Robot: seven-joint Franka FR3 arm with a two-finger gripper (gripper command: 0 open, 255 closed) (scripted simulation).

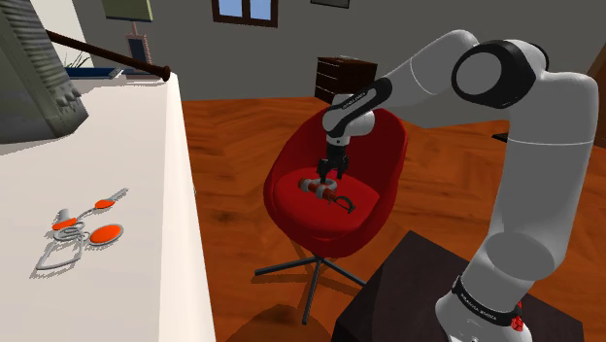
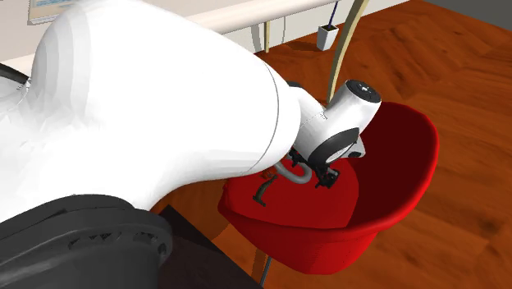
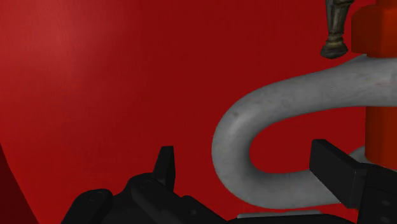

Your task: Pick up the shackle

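While the white arm reaches down into a red bucket chair (image 1: 393, 160), its black gripper (image 3: 249, 164) hangs low over the seat, fingers apart. The shackle (image 3: 280, 102) lies on the seat, its curved grey bow between the fingers and its red pin (image 3: 380, 133) beside one finger.

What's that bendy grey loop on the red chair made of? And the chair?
The shackle looks like metal: dull grey, faintly mottled, with a soft sheen along its curve. Its red-orange pin is flatly coloured, maybe painted or plastic; I can't tell. The chair looks like a smooth, hard shell, probably plastic: evenly red, no weave or seams.
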